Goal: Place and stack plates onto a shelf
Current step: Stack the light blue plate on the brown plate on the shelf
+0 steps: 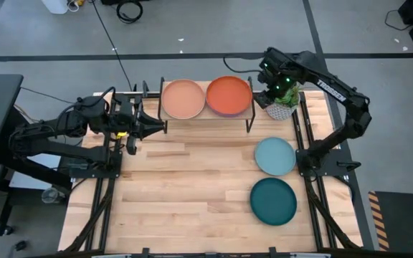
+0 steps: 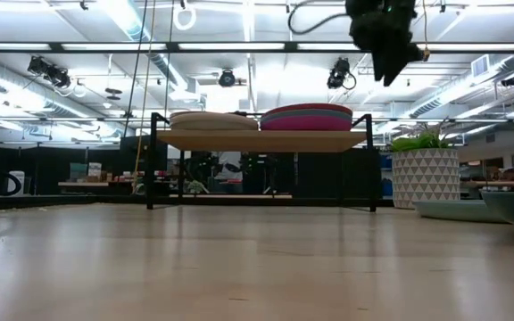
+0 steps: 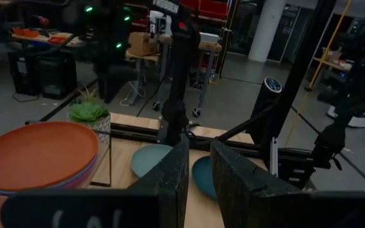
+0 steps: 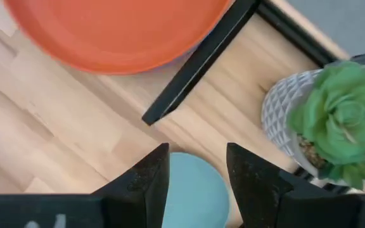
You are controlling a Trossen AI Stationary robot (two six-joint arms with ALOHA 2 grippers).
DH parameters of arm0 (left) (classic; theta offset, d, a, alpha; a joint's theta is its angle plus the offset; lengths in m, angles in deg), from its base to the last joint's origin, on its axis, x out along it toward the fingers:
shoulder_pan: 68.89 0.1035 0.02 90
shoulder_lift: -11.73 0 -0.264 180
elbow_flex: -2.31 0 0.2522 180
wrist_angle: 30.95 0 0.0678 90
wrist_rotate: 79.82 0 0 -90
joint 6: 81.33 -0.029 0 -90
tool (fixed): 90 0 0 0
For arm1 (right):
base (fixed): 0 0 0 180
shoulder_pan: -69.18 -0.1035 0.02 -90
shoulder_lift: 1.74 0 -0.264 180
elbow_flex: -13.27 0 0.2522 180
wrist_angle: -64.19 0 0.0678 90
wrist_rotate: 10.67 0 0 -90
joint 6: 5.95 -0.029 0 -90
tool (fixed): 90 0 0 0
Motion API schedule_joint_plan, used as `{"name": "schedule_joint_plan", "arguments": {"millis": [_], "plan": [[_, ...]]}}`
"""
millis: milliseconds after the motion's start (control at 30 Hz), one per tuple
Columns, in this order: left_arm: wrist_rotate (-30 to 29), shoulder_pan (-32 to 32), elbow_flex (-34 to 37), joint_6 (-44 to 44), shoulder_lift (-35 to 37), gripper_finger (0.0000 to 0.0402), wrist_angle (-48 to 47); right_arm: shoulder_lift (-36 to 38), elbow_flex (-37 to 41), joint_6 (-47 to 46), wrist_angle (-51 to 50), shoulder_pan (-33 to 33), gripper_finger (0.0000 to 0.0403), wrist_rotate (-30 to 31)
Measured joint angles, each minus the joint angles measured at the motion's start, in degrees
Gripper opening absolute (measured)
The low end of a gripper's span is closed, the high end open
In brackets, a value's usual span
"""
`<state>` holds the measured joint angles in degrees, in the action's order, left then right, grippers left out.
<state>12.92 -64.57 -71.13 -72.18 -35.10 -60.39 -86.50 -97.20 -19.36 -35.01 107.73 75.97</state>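
In the high view, the dark teal plate [image 1: 273, 201] lies nearest the front edge, at the lower right of the frame, flat on the slatted wooden table [image 1: 185, 193]. Just behind it, apart by a narrow gap, the pale blue plate [image 1: 275, 156] also lies flat on the table.

At mid-left of the frame, the left gripper [image 1: 158, 127] points toward the frame's right, in front of the shelf's left end. In the left wrist view, its fingers [image 3: 176, 171] stand a narrow gap apart and hold nothing.

Across the upper centre of the high view stands the shelf [image 1: 206, 115], a light-wood top on thin black legs. It carries two stacks side by side. The left stack is topped by the tan-peach plate [image 1: 183, 98]. The right stack is topped by the orange plate [image 1: 229, 94]. In the low view, a magenta plate [image 2: 315, 122] shows beneath the orange plate.

At the upper right of the high view, the right gripper [image 1: 277, 92] hangs above the table beside the shelf's right end. In the right wrist view, its fingers [image 4: 147, 174] are spread apart and hold nothing.

A potted plant [image 1: 281, 109] in a patterned white pot stands just right of the shelf, below the right gripper.
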Motion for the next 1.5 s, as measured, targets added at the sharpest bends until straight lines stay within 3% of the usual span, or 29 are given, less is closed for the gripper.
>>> {"name": "schedule_joint_plan", "arguments": {"millis": [233,533,867,1133,1500], "plan": [[0.0,0.0,0.0,0.0,0.0,0.0071,-0.9,4.6,2.2,-5.5,2.9,-9.8,0.0162,5.7],[0.0,0.0,0.0,0.0,0.0,0.0071,-0.9,11.2,20.0,-18.5,10.6,-24.0,0.0159,6.4],[0.0,0.0,0.0,-0.8,0.0,0.0071,-0.9,7.1,33.3,-32.7,14.2,-40.3,0.0147,11.5],[0.1,0.0,0.0,-0.8,0.0,0.0071,-0.9,1.6,39.3,-33.6,22.2,-42.5,0.0149,9.4],[1.7,0.0,0.0,0.1,1.6,0.0071,-0.9,-2.4,45.1,-37.4,31.6,-42.5,0.0181,6.1]]}}
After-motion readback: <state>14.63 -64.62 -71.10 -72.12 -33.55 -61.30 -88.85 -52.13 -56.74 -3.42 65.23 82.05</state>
